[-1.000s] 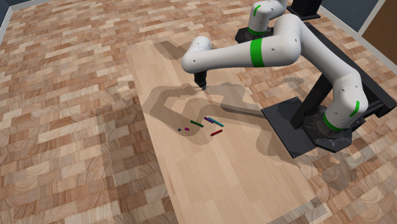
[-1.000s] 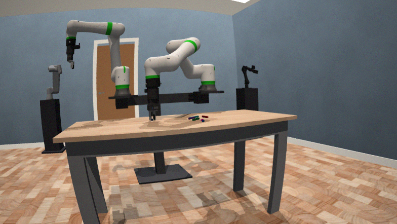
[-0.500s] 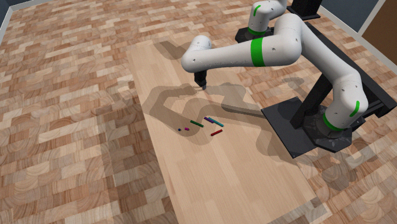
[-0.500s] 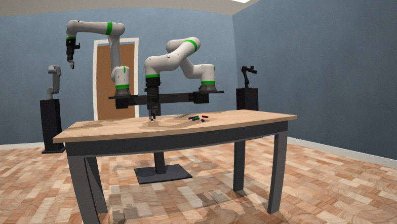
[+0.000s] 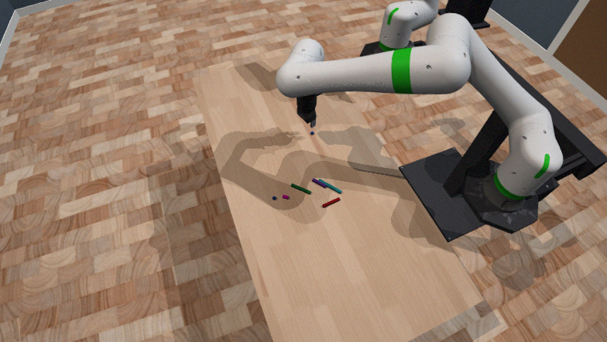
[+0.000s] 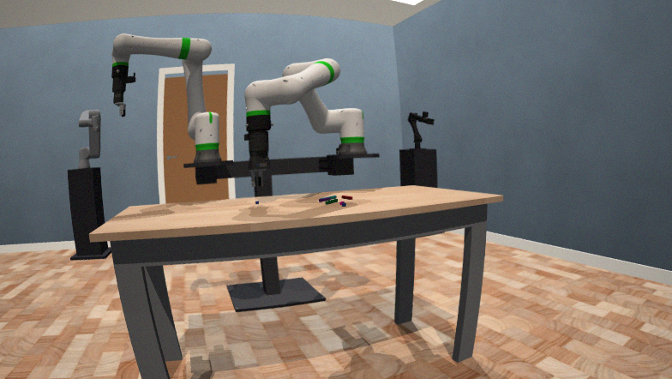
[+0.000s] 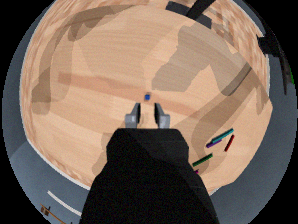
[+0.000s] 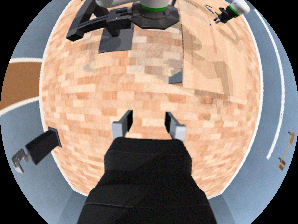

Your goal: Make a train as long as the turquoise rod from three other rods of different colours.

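"Turquoise rod (image 5: 330,186) (image 6: 333,197) (image 7: 223,135): where is it?"

"Seen from above, mid-bench (image 5: 361,263) (image 6: 282,223) (image 7: 100,65) (image 8: 220,65), with the purple rod (image 5: 319,182) (image 6: 324,199) (image 7: 213,143) along its left part. Whether they touch I can't tell."

"Which three match it?"

"Red, magenta and blue: seven, two and one. The red rod (image 5: 330,202) (image 6: 347,197) (image 7: 229,143) lies slantwise, nearer us. The magenta rod (image 5: 285,196) (image 6: 342,203) (image 7: 196,172) is at the left, just beside one blue rod (image 5: 274,197) (image 6: 344,204), a small gap between them. No train yet."

"And the green rod (image 5: 300,188) (image 6: 331,201) (image 7: 202,160)?"

"A spare, I'd say. Eight would need two blues, and the colours must differ."

"Why is the left gripper (image 5: 313,124) (image 6: 256,178) (image 7: 147,109) (image 8: 214,21) so far off?"

"It hangs above the lone blue rod (image 5: 311,133) (image 6: 256,202) (image 7: 147,97) (image 8: 210,24), fingers partly spread, pinching nothing. That blue sits well apart on the far side, which gives room to build. Probably it is meant as one end of the train, with magenta or red to join it."

"The right gripper (image 6: 123,112) (image 8: 148,117)?"

"Wide apart, empty, held off beyond the bench, presumably so the arms don't clash. The next rod must come in straight; a crooked nudge could roll that little blue away."

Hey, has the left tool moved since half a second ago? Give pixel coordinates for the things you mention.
Yes, upward: in the exterior view, the left tool (image 5: 313,124) (image 6: 256,184) (image 7: 147,109) (image 8: 214,21) has lifted away from the table (image 5: 340,263) (image 6: 405,207) (image 7: 100,65) (image 8: 215,80), where its tips were down close to the top.
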Robot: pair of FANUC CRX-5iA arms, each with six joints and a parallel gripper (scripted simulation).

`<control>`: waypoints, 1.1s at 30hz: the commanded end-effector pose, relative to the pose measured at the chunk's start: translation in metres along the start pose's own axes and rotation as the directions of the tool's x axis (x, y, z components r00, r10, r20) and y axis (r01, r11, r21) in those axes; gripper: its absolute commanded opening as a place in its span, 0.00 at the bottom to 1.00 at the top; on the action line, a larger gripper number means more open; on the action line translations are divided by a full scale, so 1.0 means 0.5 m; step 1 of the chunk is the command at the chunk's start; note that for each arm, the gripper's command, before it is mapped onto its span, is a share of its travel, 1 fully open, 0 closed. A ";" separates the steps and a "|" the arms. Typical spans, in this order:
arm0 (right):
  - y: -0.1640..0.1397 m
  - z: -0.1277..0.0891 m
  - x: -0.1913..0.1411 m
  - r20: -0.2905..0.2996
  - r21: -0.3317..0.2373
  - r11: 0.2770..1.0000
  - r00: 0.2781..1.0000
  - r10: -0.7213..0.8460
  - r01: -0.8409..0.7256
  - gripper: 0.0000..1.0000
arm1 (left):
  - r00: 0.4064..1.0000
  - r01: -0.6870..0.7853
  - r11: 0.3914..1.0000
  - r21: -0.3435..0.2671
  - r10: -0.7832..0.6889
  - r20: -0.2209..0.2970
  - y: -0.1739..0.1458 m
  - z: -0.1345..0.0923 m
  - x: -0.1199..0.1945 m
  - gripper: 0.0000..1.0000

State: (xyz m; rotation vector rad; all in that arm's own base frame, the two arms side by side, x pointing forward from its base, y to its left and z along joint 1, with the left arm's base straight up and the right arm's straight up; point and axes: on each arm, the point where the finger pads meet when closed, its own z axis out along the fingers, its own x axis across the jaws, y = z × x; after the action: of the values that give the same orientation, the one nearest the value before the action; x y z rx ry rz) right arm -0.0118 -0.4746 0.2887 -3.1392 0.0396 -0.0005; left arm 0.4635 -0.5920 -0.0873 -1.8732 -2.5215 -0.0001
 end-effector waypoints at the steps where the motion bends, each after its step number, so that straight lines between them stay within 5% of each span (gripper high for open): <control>1: 0.001 -0.002 0.000 0.000 -0.002 1.000 1.000 0.000 0.000 1.00 | 1.000 0.000 1.000 -0.001 0.000 0.002 0.001 -0.039 -0.001 0.54; 8: 0.001 -0.002 0.000 0.000 -0.002 1.000 1.000 0.000 0.000 1.00 | 1.000 0.000 1.000 -0.001 0.000 0.002 0.001 -0.057 -0.001 0.54; 9: 0.001 -0.002 0.000 0.000 -0.002 1.000 1.000 0.000 0.000 1.00 | 1.000 0.000 1.000 -0.001 0.000 0.002 0.001 -0.057 -0.001 1.00; 33: 0.001 -0.002 0.000 0.000 -0.002 1.000 1.000 0.000 0.000 1.00 | 1.000 -0.015 1.000 -0.001 0.015 0.002 0.010 -0.056 0.003 1.00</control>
State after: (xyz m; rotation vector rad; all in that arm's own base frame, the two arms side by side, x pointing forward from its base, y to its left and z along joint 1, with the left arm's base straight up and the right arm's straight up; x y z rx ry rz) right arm -0.0118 -0.4746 0.2887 -3.1392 0.0396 -0.0005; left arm 0.4638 -0.5916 -0.0604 -1.8750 -2.5201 -0.0002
